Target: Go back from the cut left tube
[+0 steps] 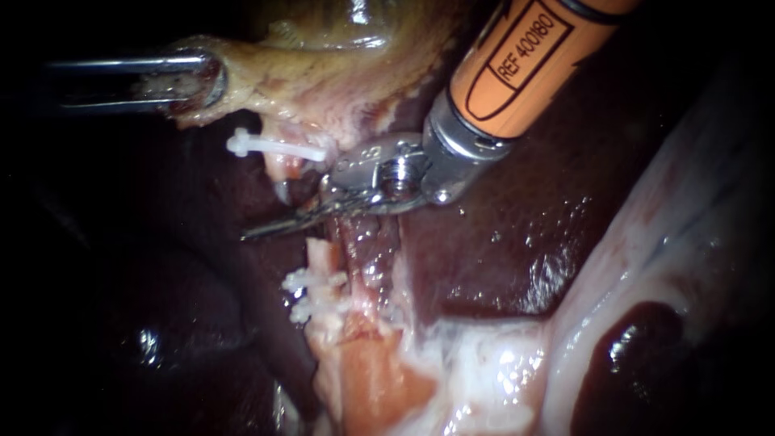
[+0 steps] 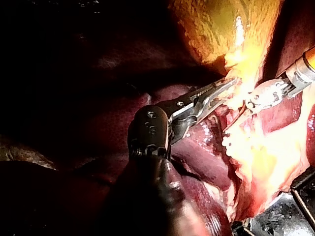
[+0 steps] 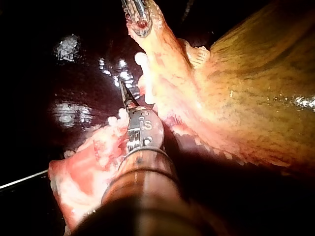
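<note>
- Nearest, the lower stump [image 1: 323, 254] of the cut left tube is rising from pale fatty tissue [image 1: 476, 363] at the liver's near edge. Two white clips [image 1: 313, 292] are sitting across it, one just behind the other.
- Just beside that stump, on its right, a darker red tube [image 1: 367, 250] is running up and passing beneath the right instrument's metal wrist.
- The right instrument [image 1: 266, 228] is coming in from the upper right on an orange shaft and lying across the gap between the two stumps. Its thin blades are lying together and gripping nothing. Their tips are pointing out over the dark liver [image 1: 500, 242], just above the lower stump's cut end. Whether they are touching it cannot be told. In the right wrist view the blades [image 3: 124, 93] are showing as one narrow dark line.
- Beyond the blades, the upper stump [image 1: 278, 168] is hanging under the gallbladder [image 1: 323, 73], with a single white clip [image 1: 274, 147] lying across it.
- Farthest back, the left instrument [image 1: 190, 81] is entering from the left. Its jaws are clamping the gallbladder's pale edge from both sides, and tissue is showing through the jaw's window. The left wrist view [image 2: 224, 87] and the right wrist view [image 3: 140, 19] are showing the same grip.
</note>
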You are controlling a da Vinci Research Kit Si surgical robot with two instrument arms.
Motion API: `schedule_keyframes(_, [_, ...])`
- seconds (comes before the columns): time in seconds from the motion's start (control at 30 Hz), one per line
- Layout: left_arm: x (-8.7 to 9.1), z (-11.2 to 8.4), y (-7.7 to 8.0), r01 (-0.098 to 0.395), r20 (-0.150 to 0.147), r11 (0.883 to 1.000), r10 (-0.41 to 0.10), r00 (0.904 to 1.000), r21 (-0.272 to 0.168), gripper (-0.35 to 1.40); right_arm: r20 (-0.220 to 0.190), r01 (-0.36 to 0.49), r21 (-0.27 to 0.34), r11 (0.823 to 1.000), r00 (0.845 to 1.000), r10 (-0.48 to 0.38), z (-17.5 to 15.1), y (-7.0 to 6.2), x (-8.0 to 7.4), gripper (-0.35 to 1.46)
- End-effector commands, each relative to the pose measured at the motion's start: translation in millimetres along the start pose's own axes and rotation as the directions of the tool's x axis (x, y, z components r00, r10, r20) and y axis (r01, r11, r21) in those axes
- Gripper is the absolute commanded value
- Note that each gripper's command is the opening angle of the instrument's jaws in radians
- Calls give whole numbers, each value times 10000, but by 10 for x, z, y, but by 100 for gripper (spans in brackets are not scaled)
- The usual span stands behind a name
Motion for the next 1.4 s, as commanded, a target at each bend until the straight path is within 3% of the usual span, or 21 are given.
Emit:
schedule_keyframes(0.03, [0,0,0,-3,2,10000,3,10000,-1,-35,-62,-60,24,10000,10000,61,0,-1,2,-35])
schedule_keyframes(0.07, [0,0,0,-3,3,10000,3,10000,-1,-35,-171,-50,76,10000,9998,51,1,-1,2,17])
schedule_keyframes(0.13, [0,0,0,-3,3,10000,3,10000,-2,-35,-483,-162,-224,9996,9987,151,2,-2,3,103])
schedule_keyframes(0.17, [0,0,0,-3,3,10000,3,10000,-2,-35,-624,-359,-503,9981,9975,328,3,-2,4,125])
schedule_keyframes(0.2, [0,0,0,-3,4,10000,3,10000,-3,-35,-715,-493,-695,9964,9965,443,3,-3,5,135])
schedule_keyframes(0.53, [0,0,-1,-5,5,10000,5,10000,-6,-35,-755,-751,-725,9945,9947,696,1,-13,7,143])
schedule_keyframes(0.67, [0,-1,-1,-7,-6,10000,7,10000,17,-35,-843,-719,-1045,9919,9944,632,-16,-37,-1,143])
schedule_keyframes(0.9, [-1,-2,-3,-11,-16,10000,11,10000,37,-35,-1142,-657,-2564,9643,9928,373,-73,-84,-21,143])
schedule_keyframes(1.23, [0,-1,-4,-11,-14,10000,11,10000,34,-35,-1089,-472,-3728,9267,9940,69,-162,-112,-47,143])
schedule_keyframes(1.4, [-1,2,-5,-14,-22,10000,14,10000,42,-35,-1028,-434,-3635,9306,9947,62,-176,-117,-60,143])
